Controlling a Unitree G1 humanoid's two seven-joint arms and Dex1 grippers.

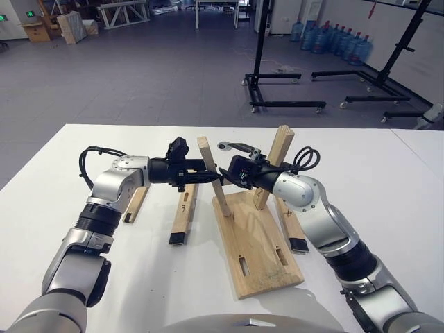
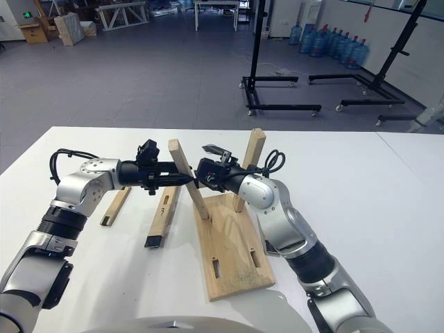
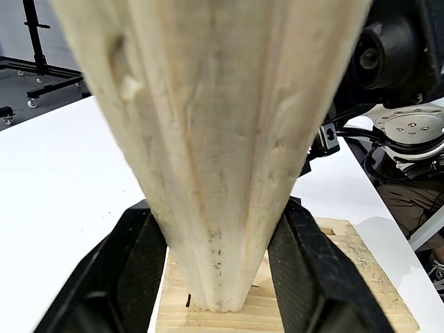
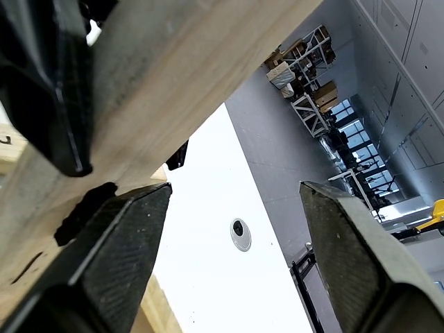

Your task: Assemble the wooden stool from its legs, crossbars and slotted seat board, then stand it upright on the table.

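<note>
Though illegible, marks point(image 1: 184, 206) on lying leg point(image 1: 179, 226)

Silver arms point(image 1: 114, 184) with black cables point(image 1: 84, 161), left tool point(image 1: 211, 179) black-fingered.

Nothing can be read. A green lit sign point(image 1: 31, 14) hangs on the far wall, its symbols too small to make out. A faint pencil mark on a wooden leg point(image 1: 184, 211) lying on the desk point(image 1: 388, 208) is illegible.

The white table point(image 1: 388, 208) in front of me carries the slotted seat board point(image 1: 253, 243) lying flat near its middle, one wooden leg point(image 1: 184, 218) flat just left of the board, another wooden piece point(image 1: 137, 202) farther left, and a second leg point(image 1: 293, 229) along the board's right edge.
</note>
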